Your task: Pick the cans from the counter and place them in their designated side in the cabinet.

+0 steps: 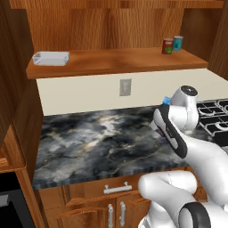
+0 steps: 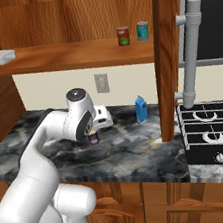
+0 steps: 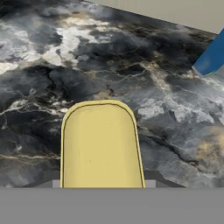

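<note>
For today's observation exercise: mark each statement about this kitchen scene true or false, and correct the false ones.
1. The red can stands on the cabinet shelf. True.
2. The pincer is at a yellow-topped can on the counter. True.
3. The blue carton lies flat. False: it stands upright.
4. A teal can stands beside the red can. True.
5. The white tray sits on the counter. False: it is on the shelf.
</note>
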